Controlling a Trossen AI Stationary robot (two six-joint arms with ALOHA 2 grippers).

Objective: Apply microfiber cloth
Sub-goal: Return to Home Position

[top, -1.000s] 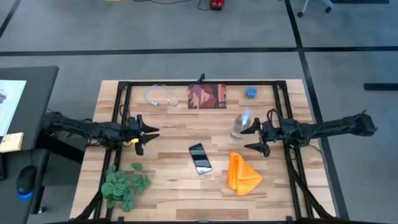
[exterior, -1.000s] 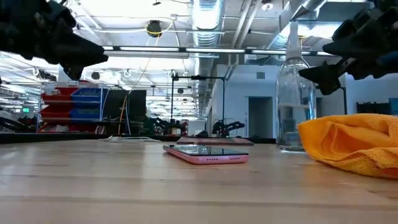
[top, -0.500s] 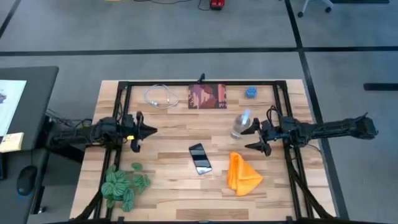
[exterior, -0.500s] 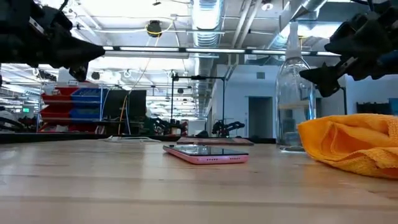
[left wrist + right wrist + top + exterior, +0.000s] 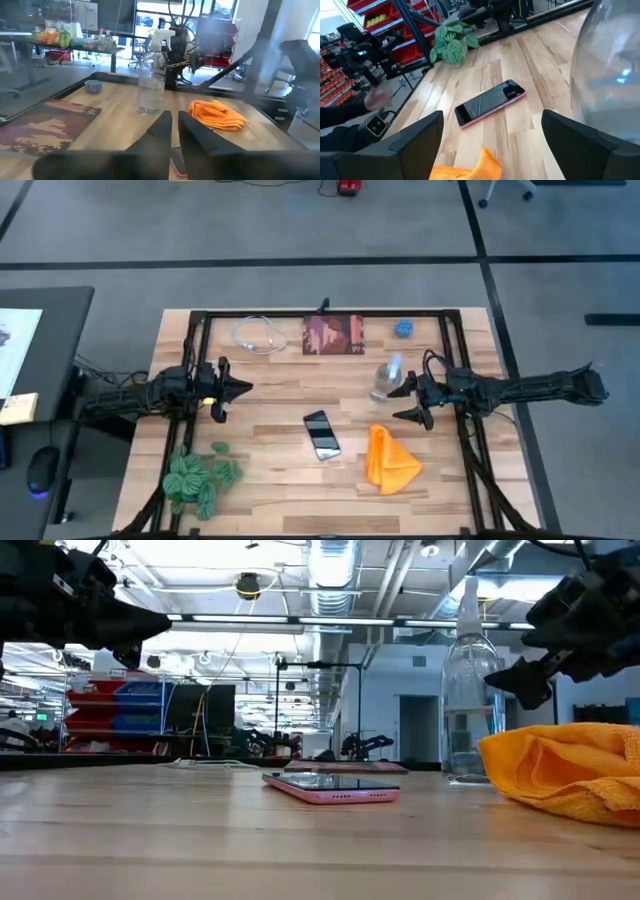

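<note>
Cloth (image 5: 390, 461), narrow end toward bottle (image 5: 388, 383)

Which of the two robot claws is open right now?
The right arm's dark two-finger gripper, beside the clear spray bottle: its jaws stand wide apart. The left gripper has its jaws shut to a point.

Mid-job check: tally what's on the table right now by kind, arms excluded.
cloth: 1
phone: 1
spray bottle: 1
printed mat: 1
cable: 1
small blue object: 1
plant: 1
Total: 7
</note>
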